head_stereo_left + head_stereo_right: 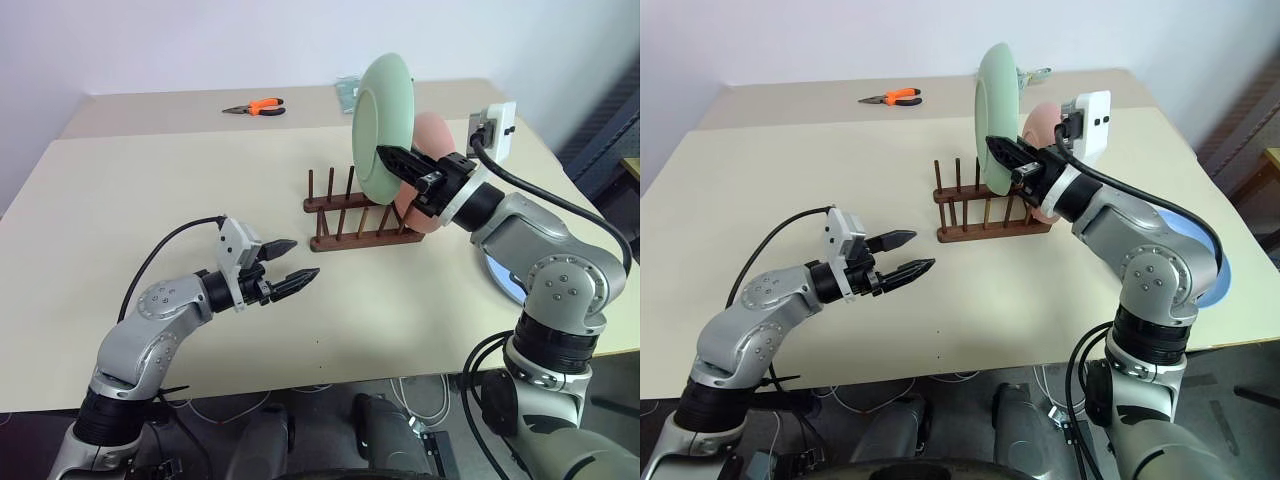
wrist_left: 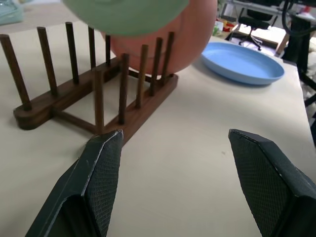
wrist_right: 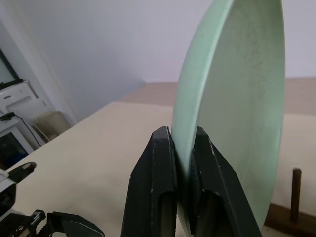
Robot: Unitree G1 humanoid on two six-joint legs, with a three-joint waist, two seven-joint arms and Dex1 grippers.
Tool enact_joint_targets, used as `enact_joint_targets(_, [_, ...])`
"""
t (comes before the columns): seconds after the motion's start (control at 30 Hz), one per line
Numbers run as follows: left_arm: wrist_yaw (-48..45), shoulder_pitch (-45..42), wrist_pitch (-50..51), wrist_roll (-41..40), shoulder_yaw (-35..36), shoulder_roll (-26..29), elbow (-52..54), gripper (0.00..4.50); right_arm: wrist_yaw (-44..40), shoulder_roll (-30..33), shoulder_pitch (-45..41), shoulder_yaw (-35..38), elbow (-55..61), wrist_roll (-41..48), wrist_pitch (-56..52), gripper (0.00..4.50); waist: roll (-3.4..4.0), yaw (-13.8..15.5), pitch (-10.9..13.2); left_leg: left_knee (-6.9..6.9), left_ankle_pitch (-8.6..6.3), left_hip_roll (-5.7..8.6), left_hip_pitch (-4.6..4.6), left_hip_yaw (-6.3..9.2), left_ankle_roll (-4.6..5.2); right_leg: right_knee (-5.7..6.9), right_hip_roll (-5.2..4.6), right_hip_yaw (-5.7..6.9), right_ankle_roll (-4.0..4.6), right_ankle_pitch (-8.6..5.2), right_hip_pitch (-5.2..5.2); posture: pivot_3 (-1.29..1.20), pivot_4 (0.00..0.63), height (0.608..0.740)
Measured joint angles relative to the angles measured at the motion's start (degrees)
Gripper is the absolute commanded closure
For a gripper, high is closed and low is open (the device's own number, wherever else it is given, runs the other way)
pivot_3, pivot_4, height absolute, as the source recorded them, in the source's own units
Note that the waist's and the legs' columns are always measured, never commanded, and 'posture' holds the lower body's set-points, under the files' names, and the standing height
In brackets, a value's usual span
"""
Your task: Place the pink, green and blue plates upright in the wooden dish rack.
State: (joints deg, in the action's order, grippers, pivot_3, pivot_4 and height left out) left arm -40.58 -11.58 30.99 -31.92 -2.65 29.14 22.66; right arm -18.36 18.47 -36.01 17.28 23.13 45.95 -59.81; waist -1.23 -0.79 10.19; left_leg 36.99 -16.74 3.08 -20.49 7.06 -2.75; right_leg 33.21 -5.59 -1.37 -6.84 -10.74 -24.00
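R wrist view: right gripper (image 3: 183,148) jaws clamp green plate (image 3: 237,98) rim; left gripper (image 1: 290,264) jaws apart.

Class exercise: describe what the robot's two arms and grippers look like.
Both arms are rounded silver-grey metal links with black joint bands. The left gripper and right gripper each have two pointed black fingers with textured pads, a white wrist box, and a black cable.

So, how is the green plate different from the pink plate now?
The green plate is held on edge above the wooden dish rack by the right gripper; the pink plate already stands between the rack's pegs. The green one sits higher and nearer the camera. Both are upright.
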Motion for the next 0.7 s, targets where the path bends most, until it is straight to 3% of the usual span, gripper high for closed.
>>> enact_joint_targets(0.1, [0.2, -0.03, -0.01, 0.23, -0.11, -0.18, 0.03, 1.02, 0.69, 0.84, 0.06, -0.35, -1.79, -0.31, 0.03, 4.5, 0.0, -0.01, 0.0, 0.0, 0.0, 0.0, 0.0, -0.01, 0.0, 0.0, 0.0, 0.0, 0.0, 0.0, 0.0, 0.0, 0.15, 0.74])
enact_joint_targets(0.2, [0.61, -0.04, -0.03, 0.71, -0.78, -0.63, 0.1, 0.94, 1.1, 1.17, 0.06, -1.58, -3.64, -0.93, 0.19, 3.4, 0.0, 0.04, 0.0, 0.0, 0.0, 0.0, -0.01, -0.01, 0.0, -0.01, 0.0, 0.0, -0.01, 0.0, 0.0, 0.0, 0.15, 0.74])
enact_joint_targets(0.33, [0.89, -0.04, -0.01, 0.95, -1.17, -1.16, 0.45, 0.94, -0.16, 4.23, 0.03, -4.23, -4.11, -4.32, 3.74, 1.54, 0.0, 0.04, 0.0, 0.0, 0.0, 0.0, -0.01, -0.02, 0.01, -0.02, 0.0, 0.0, -0.02, -0.01, 0.0, 0.0, 0.15, 0.74])
enact_joint_targets(0.5, [1.01, -0.12, 0.02, 1.01, -2.05, -2.22, 0.89, 0.94, -7.68, 14.96, 0.03, -9.82, 0.03, -12.28, 14.29, 1.54, 0.02, 0.08, 0.02, 0.01, -0.01, 0.0, -0.01, -0.04, 0.02, -0.06, 0.0, 0.01, -0.19, -0.11, 0.04, 0.0, 0.15, 0.74])
enact_joint_targets(0.63, [0.59, -0.79, -0.02, 1.56, -3.46, -2.48, 0.59, 0.94, -10.85, 20.73, -0.34, -2.7, -0.28, -10.45, 16.18, 1.54, -0.02, 0.31, 0.04, 0.05, -0.02, 0.0, -0.02, -0.04, 0.03, -0.11, -0.01, 0.0, -0.16, -0.11, 0.11, 0.0, 0.15, 0.74])
enact_joint_targets(0.67, [0.43, -1.17, -0.07, 1.86, -3.67, -2.5, 0.2, 0.94, -11.27, 22.07, -0.37, 0.8, -1.1, -8.84, 15.61, 0.97, -0.03, 0.37, 0.04, 0.05, -0.02, 0.0, -0.01, -0.03, 0.04, -0.13, -0.01, 0.0, -0.14, -0.1, 0.13, 0.0, 0.15, 0.74])
enact_joint_targets(0.7, [0.08, -1.79, -0.13, 2.17, -4.1, -2.56, -0.37, 0.94, -11.71, 23.99, 0.34, 3.88, -2.04, -8.06, 15.03, 0.68, -0.04, 0.52, 0.04, 0.06, -0.03, 0.01, -0.01, -0.02, 0.05, -0.13, -0.01, 0.01, -0.12, -0.09, 0.16, 0.0, 0.15, 0.74])
